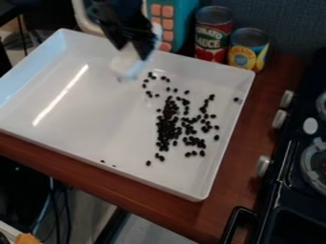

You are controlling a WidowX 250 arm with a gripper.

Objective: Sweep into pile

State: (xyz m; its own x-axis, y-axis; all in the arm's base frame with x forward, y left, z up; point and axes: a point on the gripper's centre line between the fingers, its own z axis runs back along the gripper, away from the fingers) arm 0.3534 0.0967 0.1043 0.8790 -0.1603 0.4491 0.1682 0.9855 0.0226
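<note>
Black arm in from top edge, gripper [132, 46] tipped down over the far part of the white tray [76, 126], upper left of the beans. Jaws: cannot tell if apart or clamped; pale, blurry tool [130, 64] right below them. Dark beans [167, 126] in the tray's right half: dense upright streak, loose ones around, one by the right wall, a couple near the front wall. Raised tray walls bound the sweep; bare white floor left of the beans. Wood table [245, 147] strip between tray and black stove [270, 200]. Behind tray: red-labelled can [213, 35], yellow-and-blue-labelled can [249, 50], both printed.
</note>
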